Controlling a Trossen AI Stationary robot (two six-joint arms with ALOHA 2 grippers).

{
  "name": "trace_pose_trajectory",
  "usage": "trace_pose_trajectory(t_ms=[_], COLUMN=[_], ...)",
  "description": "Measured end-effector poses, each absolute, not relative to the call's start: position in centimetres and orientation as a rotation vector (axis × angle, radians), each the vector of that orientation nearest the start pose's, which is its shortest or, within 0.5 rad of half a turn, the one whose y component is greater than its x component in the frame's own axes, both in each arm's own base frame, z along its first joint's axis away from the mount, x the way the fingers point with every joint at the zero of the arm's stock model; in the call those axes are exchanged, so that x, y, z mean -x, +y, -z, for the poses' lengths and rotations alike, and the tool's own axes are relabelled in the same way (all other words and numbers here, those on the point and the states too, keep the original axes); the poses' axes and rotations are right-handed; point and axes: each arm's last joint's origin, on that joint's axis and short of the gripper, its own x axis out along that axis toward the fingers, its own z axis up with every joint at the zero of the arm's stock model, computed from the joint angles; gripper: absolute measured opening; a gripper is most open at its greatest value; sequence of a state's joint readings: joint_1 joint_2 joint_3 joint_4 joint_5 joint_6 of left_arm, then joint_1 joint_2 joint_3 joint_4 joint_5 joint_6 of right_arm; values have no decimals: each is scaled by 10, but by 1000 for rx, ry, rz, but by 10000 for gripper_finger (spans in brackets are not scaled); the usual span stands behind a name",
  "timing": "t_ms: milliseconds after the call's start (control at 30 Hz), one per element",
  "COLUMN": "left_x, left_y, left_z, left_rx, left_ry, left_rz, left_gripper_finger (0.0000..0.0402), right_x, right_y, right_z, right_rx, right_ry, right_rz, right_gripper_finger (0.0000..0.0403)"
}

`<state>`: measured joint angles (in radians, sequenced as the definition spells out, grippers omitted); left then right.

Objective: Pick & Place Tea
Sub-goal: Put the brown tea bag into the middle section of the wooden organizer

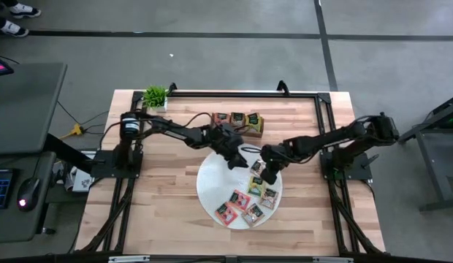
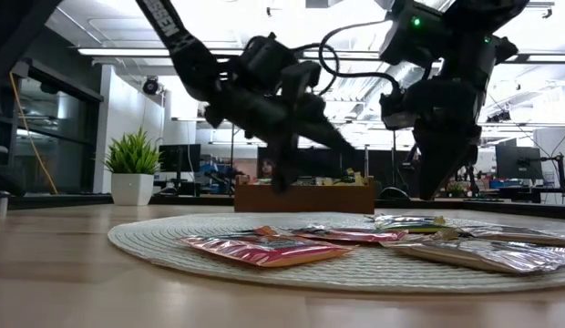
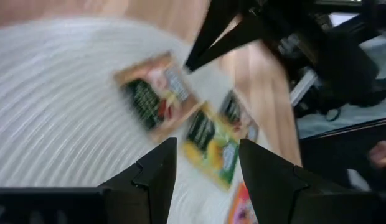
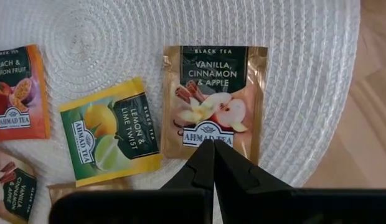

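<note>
Several tea packets lie flat on the right half of the round white woven mat [image 1: 212, 183]. Among them are a tan vanilla-cinnamon-apple packet [image 4: 215, 99], a yellow lemon-lime packet [image 4: 112, 134] and an orange peach packet [image 4: 15, 93]. My right gripper [image 4: 213, 149] is shut and points steeply down just over the tan packet's near edge; in the low view its tip [image 2: 428, 193] stands clear of the mat. My left gripper [image 3: 205, 168] hovers open over the mat's far part [image 1: 237, 159], with nothing between its fingers. It faces the tan packet [image 3: 157, 93] and the yellow one [image 3: 211, 143].
The brown wooden tray [image 1: 237, 120] stands beyond the mat at the table's far side, with packets in it. A small potted plant [image 1: 155, 96] sits at the far left corner. The two grippers are close together over the mat. Bare wood lies left of and in front of the mat.
</note>
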<state>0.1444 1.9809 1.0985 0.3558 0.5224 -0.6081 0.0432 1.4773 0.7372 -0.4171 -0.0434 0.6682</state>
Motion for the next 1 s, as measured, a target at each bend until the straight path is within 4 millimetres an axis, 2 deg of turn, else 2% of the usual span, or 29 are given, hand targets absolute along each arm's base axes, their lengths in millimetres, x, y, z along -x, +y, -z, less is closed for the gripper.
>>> trace_pose_trajectory(t_ms=[133,233,467,600,833,1000], left_x=[-418,-427,-430,-430,-429,-429], left_y=[45,47,49,49,50,51], left_z=[-136,-141,-144,-143,-141,-140], left_rx=[844,874,866,865,864,863], left_ry=[646,631,661,666,686,685], left_rz=[198,191,95,86,53,26], left_gripper_finger=[172,172,172,172,172,172], right_x=[-255,-255,-252,-252,-239,-235], right_y=[8,7,6,6,13,17], right_z=[-157,-157,-163,-163,-135,-129], right_rx=[-599,-570,-455,-445,-548,-555], right_ry=[1146,1155,1133,1127,1078,1050], right_rz=[285,252,226,212,199,194], right_gripper_finger=[0,0,0,0,0,0])
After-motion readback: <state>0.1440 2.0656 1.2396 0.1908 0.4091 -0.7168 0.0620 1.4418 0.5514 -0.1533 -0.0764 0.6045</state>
